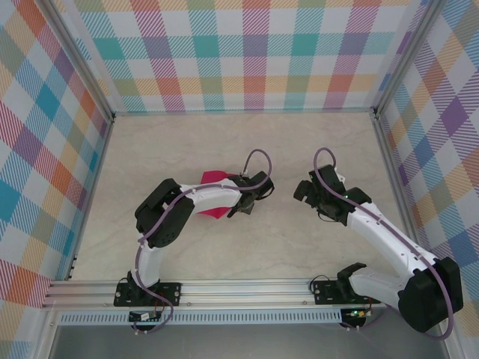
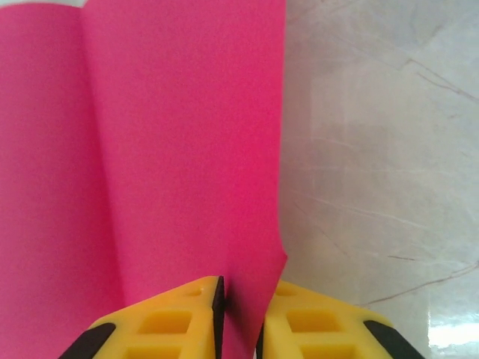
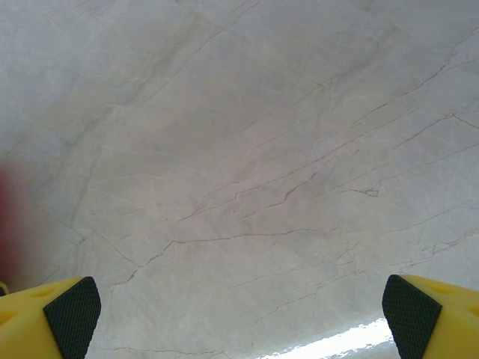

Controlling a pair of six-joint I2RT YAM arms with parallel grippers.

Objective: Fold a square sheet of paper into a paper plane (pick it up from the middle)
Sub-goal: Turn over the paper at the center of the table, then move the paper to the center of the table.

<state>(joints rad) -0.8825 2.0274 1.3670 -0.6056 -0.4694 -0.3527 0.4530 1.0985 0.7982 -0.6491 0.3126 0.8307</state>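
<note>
Left pincer point(image 2: 239, 318) was slightly open around the right edge of the square sheet of paper point(image 2: 172, 149), beside a lengthwise crease, probably to hold it for the next fold. Left arm point(image 1: 196, 202) lay across the sheet's middle in the top view. Right of the sheet, right pincer point(image 3: 241, 310) hung wide open and empty over bare tabletop point(image 3: 247, 149), the left pincer between it and the sheet.

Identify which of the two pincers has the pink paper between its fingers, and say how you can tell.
The left pincer: its yellow fingers are slightly open around the creased magenta paper. The right pincer stands wide open over the marbled table.
</note>
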